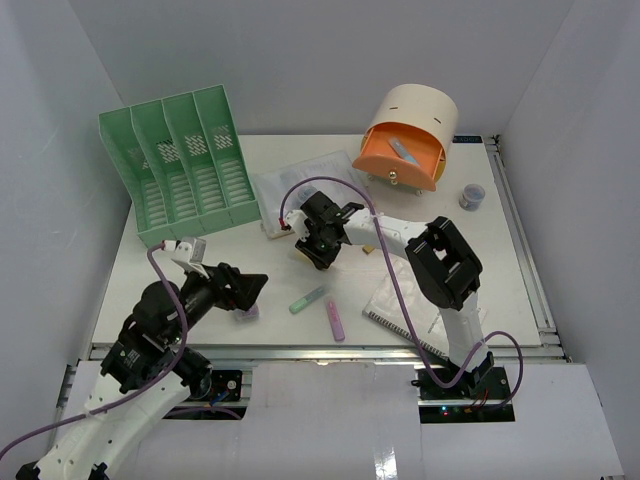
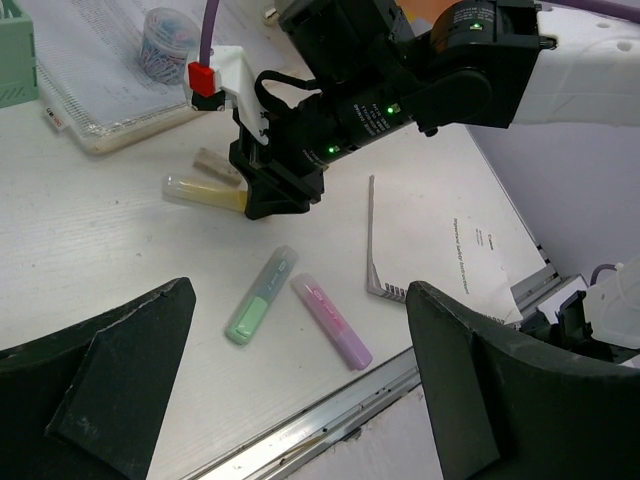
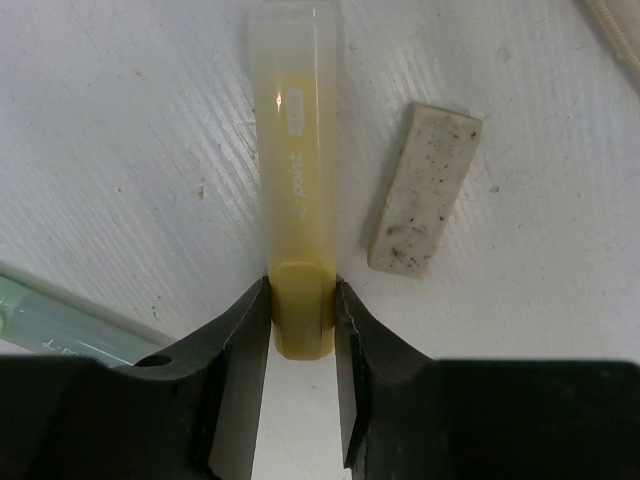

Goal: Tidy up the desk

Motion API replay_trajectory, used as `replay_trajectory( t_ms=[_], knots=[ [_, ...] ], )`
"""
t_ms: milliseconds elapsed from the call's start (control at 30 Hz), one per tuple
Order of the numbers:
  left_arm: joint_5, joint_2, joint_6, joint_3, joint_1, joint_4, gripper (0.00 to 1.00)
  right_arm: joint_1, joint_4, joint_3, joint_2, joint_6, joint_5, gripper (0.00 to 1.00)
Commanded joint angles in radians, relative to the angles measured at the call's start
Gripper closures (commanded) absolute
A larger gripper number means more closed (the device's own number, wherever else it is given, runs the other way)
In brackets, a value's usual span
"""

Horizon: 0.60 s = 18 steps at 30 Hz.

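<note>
The white desk [image 1: 500, 290] holds scattered stationery. My right gripper [image 1: 318, 250] is down at the desk's middle, shut on the end of a yellow highlighter [image 3: 298, 180] that lies flat; its jaws press the cap from both sides [image 3: 301, 330]. A dirty white eraser [image 3: 425, 190] lies just beside it. My left gripper [image 2: 300, 400] is open and empty above the desk's near edge. A green highlighter [image 2: 261, 295] and a pink highlighter [image 2: 332, 322] lie side by side just beyond it.
A green file rack [image 1: 185, 160] stands at the back left and an orange-and-cream container [image 1: 410, 140] at the back right. A mesh pouch [image 1: 300, 180] lies behind my right gripper. A spiral notebook [image 1: 400, 300] lies front right, and a small jar [image 1: 472, 196] at the right.
</note>
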<state>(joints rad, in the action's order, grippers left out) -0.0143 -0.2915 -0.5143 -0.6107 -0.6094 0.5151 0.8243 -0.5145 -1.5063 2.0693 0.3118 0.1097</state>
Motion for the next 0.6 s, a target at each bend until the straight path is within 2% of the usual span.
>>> replay_trajectory(
  t_ms=[0,167,433,567],
  knots=[
    [0.013,0.008,-0.008,0.015,0.007,0.000,0.02,0.019,-0.029,0.044,-0.027,0.043,0.095,0.81],
    [0.067,-0.022,0.006,0.023,0.007,-0.019,0.02,0.017,-0.139,0.013,-0.145,0.204,0.284,0.89],
    [0.147,-0.119,0.030,0.028,0.007,-0.055,0.02,-0.054,-0.233,-0.052,-0.390,0.354,0.372,0.92],
    [0.200,-0.176,0.042,0.033,0.007,-0.085,0.02,-0.157,-0.261,-0.107,-0.496,0.401,0.387,0.92]
  ],
)
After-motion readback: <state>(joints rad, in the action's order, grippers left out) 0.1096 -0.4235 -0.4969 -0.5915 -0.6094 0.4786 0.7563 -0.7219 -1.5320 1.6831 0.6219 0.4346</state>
